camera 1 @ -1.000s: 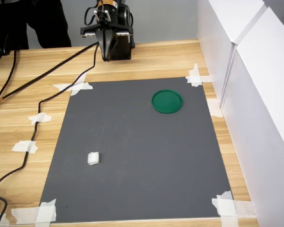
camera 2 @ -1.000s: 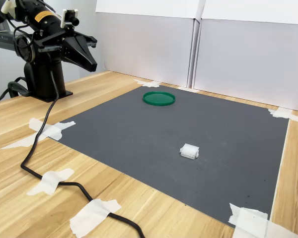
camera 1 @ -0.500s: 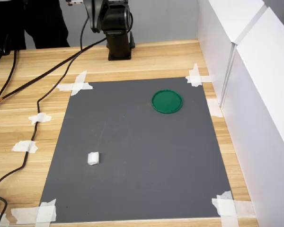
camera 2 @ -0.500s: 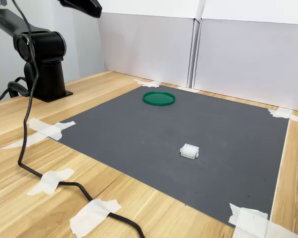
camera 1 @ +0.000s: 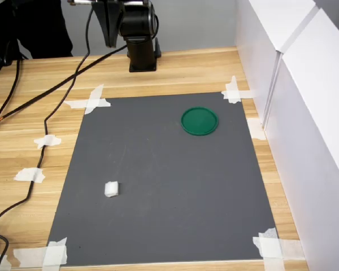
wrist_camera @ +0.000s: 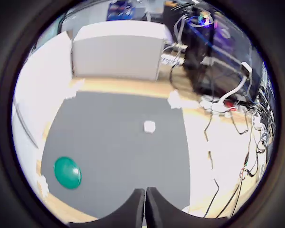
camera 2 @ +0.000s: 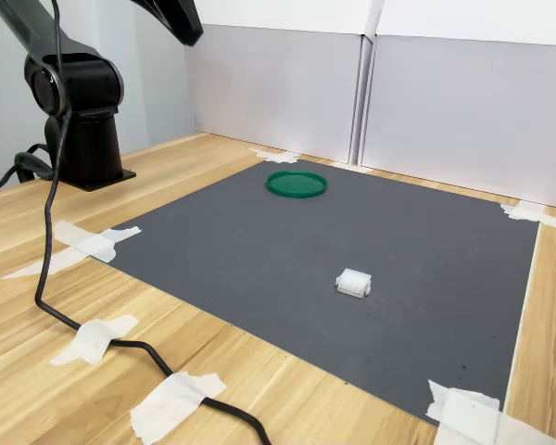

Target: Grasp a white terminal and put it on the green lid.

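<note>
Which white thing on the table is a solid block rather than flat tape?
The white terminal, alone on the grey mat. Every other white piece is flat tape stuck at the mat's edges or over the cable.

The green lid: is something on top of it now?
No. The green lid shows a bare top in both exterior views. The white terminal lies apart from it on the grey mat. What is under the lid is hidden.
</note>
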### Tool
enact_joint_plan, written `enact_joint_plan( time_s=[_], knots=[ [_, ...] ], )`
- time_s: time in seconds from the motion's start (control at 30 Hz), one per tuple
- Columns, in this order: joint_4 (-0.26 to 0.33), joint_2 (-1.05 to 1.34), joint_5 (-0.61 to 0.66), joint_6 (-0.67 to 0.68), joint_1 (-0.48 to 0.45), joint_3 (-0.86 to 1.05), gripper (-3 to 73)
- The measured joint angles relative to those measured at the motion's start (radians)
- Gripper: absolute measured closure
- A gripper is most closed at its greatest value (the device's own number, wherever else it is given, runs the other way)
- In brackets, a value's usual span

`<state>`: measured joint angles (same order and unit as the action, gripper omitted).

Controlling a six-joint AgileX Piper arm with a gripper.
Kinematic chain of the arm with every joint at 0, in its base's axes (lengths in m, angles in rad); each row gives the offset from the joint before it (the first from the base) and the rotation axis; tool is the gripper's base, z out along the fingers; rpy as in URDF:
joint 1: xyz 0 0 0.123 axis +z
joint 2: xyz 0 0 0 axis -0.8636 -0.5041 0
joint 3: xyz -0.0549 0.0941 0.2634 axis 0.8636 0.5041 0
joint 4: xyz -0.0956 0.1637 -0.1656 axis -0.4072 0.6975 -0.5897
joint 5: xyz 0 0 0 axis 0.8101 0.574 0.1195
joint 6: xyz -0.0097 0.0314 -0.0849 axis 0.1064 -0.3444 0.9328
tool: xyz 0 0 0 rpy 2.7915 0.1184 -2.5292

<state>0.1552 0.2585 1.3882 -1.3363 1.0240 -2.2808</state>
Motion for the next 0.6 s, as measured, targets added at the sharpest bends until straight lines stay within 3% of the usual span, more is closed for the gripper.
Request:
enact_joint_plan(
  time_s=[0.07,0.2,0.37,0.47,0.6],
  knots=[
    [0.037,-0.096,0.041,0.057,0.0,-0.035,71.1],
    [0.057,-0.279,0.117,0.095,0.0,-0.135,69.0],
    [0.107,-0.506,0.227,0.101,0.0,-0.305,60.8],
    [0.121,-0.638,0.279,0.11,0.0,-0.432,52.7],
    [0.12,-0.768,0.307,0.126,-0.001,-0.567,35.1]
  ],
)
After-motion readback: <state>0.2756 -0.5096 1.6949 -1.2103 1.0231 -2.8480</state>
